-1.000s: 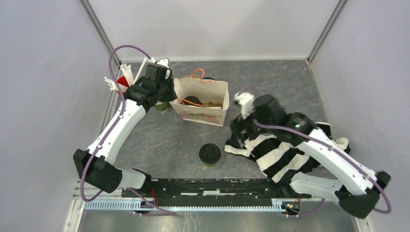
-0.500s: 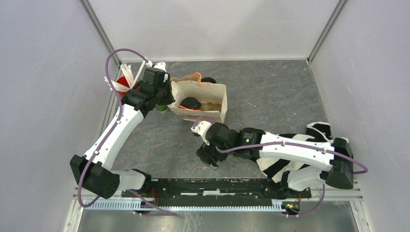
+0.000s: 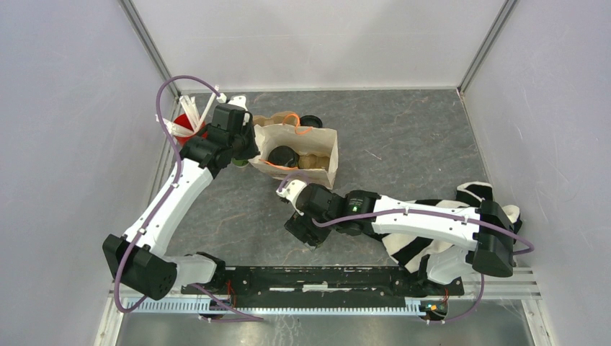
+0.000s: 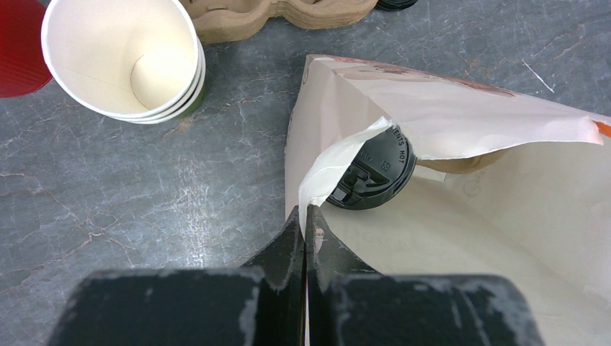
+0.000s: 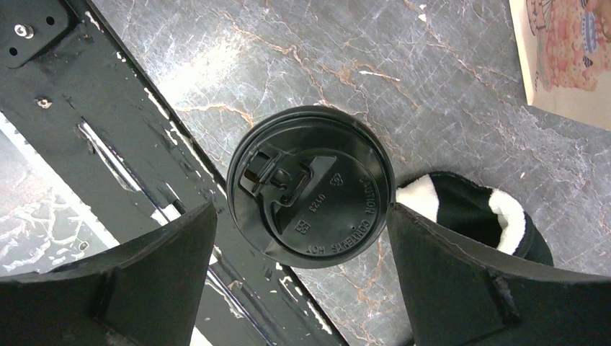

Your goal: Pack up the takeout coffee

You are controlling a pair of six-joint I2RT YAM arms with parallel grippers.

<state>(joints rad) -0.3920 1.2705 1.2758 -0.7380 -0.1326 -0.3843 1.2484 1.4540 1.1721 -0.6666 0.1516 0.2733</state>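
At the upper left of the top view a red cup (image 3: 184, 125) with white straws is half hidden behind the left arm. The left wrist view cuts it down to a red sliver (image 4: 18, 50) at its left edge. Beside it that view shows a stack of open paper cups (image 4: 119, 65), cream inside, which from above is almost wholly covered by the arm.

The left claw (image 4: 304, 225) has its fingers pressed together on the folded-in edge of the paper bag (image 4: 497, 122). From above, the arm's wrist hides that grip.

The bag (image 3: 324, 140) stands open on the grey desk (image 3: 403, 130). One lidded cup (image 3: 283, 155) sits inside it. Only its black lid (image 4: 376, 167) shows, partly under the bag's flap. A brown pulp carrier (image 4: 288, 14) lies behind the bag, cut off by the top of the wrist frame.

Lower centre in the top view, the right claw (image 3: 306, 227) covers the second lidded cup completely. The right wrist view shows that cup's lid (image 5: 310, 173) upright on the desk (image 5: 288, 50). The right claw (image 5: 301, 215) has its fingers wide apart, one on each side of the lid. I cannot tell whether they touch it. The cup's body is out of sight beneath the lid.

A black rail (image 5: 86, 144) runs along the desk's near edge. To the right lies a black-and-white striped cloth (image 3: 425, 238), partly under the right arm.
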